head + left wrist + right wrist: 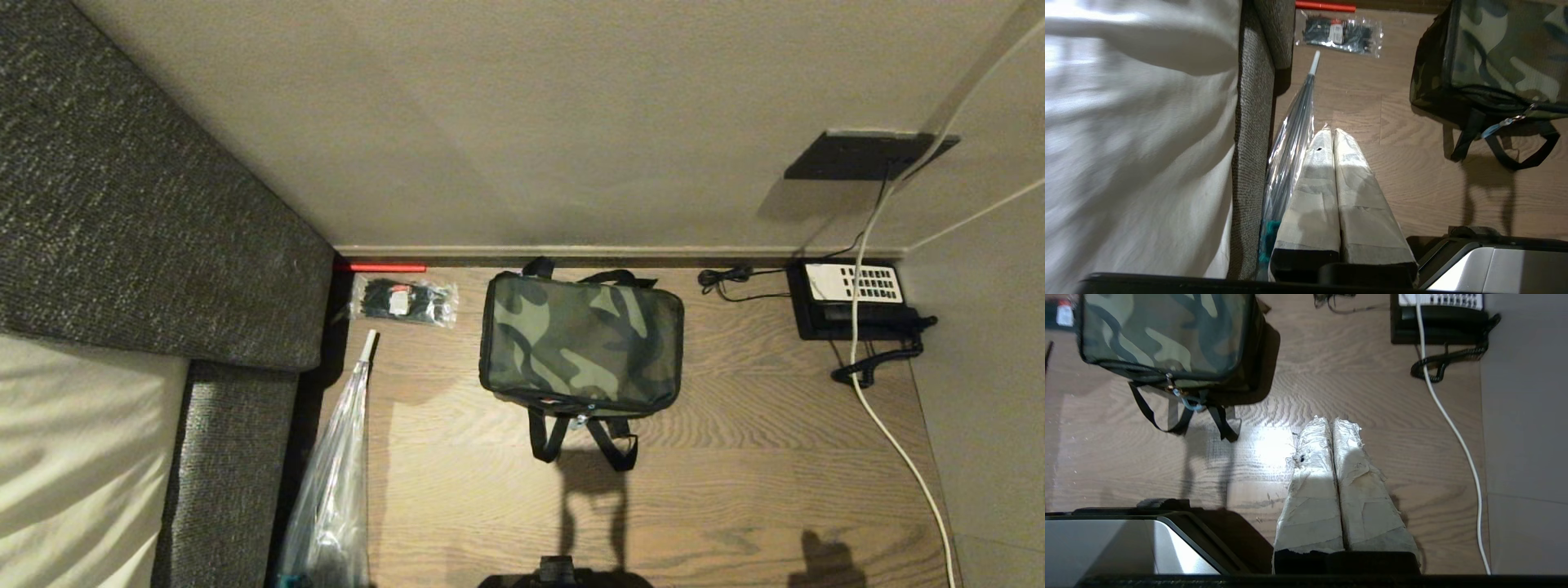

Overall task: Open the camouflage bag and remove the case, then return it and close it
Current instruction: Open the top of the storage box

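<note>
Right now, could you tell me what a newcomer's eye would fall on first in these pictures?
The camouflage bag first: zipped shut, mid-floor near the wall, its black straps trailing toward the robot. Next, the black telephone in the right corner with a white cable running across the floor, and a clear packet beside the sofa on the left. Both grippers, left and right, hang shut above the floor.

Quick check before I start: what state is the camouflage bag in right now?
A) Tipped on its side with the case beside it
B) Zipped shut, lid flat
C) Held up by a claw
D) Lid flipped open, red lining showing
B: the camouflage bag sits upright on the wooden floor with its lid flat and closed; no case in sight, both claws away from it.
</note>
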Robot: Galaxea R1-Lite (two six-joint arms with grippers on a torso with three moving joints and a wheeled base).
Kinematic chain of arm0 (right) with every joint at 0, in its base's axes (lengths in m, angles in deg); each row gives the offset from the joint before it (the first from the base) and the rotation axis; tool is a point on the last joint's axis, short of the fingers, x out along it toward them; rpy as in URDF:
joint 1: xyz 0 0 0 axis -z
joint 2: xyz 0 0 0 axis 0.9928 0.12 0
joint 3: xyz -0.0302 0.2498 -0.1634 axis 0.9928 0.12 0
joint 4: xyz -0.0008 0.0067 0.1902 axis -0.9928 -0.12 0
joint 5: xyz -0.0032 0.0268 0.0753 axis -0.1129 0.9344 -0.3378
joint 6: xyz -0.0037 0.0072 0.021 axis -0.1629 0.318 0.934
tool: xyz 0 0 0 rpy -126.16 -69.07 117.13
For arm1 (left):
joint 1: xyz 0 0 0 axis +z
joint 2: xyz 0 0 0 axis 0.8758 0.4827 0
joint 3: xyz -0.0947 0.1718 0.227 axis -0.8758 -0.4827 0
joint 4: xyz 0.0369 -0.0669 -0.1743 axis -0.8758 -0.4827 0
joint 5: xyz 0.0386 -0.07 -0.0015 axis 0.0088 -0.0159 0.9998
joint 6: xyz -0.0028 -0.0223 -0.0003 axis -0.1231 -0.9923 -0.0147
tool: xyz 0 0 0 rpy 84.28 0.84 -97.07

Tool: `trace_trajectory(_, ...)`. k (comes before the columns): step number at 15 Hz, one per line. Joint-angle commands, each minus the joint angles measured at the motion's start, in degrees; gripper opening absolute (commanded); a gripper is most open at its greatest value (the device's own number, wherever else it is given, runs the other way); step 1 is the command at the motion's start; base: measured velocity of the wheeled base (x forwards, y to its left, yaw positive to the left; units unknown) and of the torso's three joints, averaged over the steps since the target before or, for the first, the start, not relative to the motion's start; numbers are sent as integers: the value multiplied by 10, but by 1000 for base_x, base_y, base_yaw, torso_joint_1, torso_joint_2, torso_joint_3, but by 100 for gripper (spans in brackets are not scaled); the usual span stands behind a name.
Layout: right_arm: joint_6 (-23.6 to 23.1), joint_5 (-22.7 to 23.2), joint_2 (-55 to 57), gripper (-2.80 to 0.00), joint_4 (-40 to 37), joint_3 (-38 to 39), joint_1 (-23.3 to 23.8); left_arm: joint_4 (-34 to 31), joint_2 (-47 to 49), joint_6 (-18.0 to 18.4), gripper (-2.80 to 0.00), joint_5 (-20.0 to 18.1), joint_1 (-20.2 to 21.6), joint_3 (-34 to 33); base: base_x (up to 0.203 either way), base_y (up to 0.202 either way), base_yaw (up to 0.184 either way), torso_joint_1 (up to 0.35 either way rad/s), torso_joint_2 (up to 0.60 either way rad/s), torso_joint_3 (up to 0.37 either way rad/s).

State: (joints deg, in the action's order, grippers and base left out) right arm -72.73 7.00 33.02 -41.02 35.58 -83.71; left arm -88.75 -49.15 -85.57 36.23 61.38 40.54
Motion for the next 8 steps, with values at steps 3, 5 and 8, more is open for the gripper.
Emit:
trace_trajectory(3,0,0,-2,-280,0,0,0,0,-1,0,-280,0,0,-1,0,0,0,5,4,-193)
trace_trajectory(5,0,0,-2,-280,0,0,0,0,-1,0,-280,0,0,-2,0,0,0,4,1,-199)
trace_trajectory(8,0,0,-2,-280,0,0,0,0,-1,0,-280,0,0,-2,0,0,0,2,2,-138)
